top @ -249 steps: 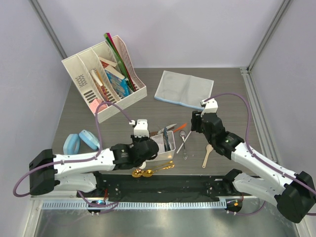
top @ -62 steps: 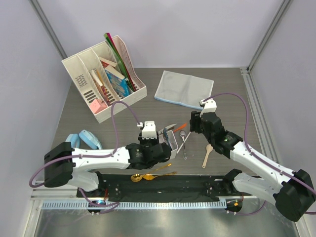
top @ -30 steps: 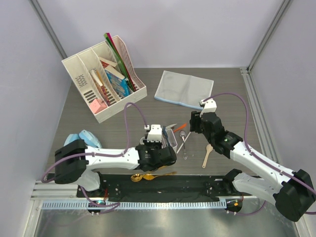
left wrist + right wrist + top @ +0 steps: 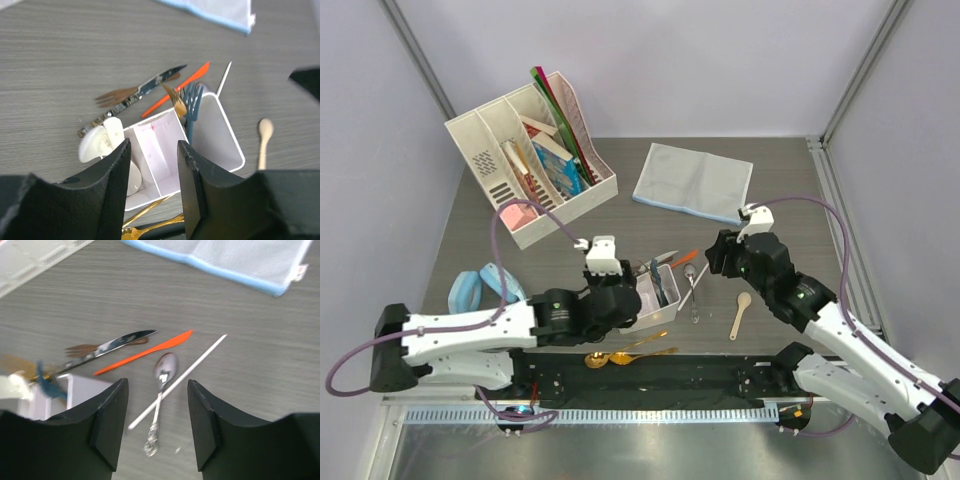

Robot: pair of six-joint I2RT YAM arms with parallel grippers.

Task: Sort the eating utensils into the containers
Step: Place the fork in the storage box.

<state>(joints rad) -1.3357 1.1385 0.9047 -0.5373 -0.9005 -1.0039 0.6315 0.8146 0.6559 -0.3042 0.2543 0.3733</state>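
Note:
The white divided container (image 4: 667,297) sits near the table's front middle. In the left wrist view it (image 4: 221,134) holds white ceramic spoons (image 4: 102,142) in one end, with a blue fork (image 4: 192,100) and a gold fork (image 4: 172,97) leaning at its far wall. My left gripper (image 4: 153,145) hangs open over its near side, nothing between the fingers. Just beyond the box lie a silver knife (image 4: 135,97), a brown fork (image 4: 112,95) and an orange knife (image 4: 175,92). My right gripper (image 4: 157,385) stands open above a silver spoon (image 4: 162,375) crossed by a thin white stick (image 4: 187,372).
A wooden spoon (image 4: 740,315) lies right of the box and gold spoons (image 4: 620,352) lie at the front edge. A folded grey-blue cloth (image 4: 692,178) is at the back, a white file organizer (image 4: 535,150) with books back left, and blue objects (image 4: 480,285) at the left.
My left gripper has opened and risen a little over the box. The right gripper has shifted slightly right and toward the front, its jaws a little narrower.

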